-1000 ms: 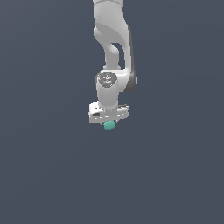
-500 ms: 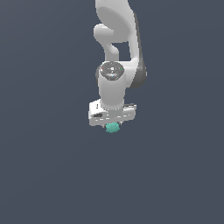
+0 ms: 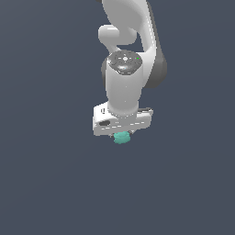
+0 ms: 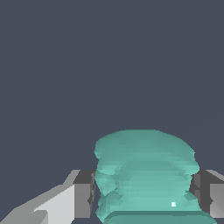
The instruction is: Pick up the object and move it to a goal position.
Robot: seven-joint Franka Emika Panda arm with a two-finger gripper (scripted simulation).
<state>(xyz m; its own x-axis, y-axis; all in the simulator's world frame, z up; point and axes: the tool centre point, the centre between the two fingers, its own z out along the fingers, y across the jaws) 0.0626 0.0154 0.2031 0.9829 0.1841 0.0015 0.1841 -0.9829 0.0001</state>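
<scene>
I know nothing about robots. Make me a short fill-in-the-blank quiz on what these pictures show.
1. The object held in the gripper is colored ____.
2. In the wrist view, the object sits ____ the two fingers.
3. The arm is colored ____.

Missing words: teal-green; between; white

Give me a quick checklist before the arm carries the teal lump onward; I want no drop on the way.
1. Teal lump sits between the claw fingers: ok.
2. Both fingers press its sides: ok.
3. Lump fully seated in the grip: cannot tell; only part shows below the claw in the exterior view.
4. Nothing blocks the space around the arm: ok.
5. Goal spot in sight: not ok; no marker shows.
</scene>
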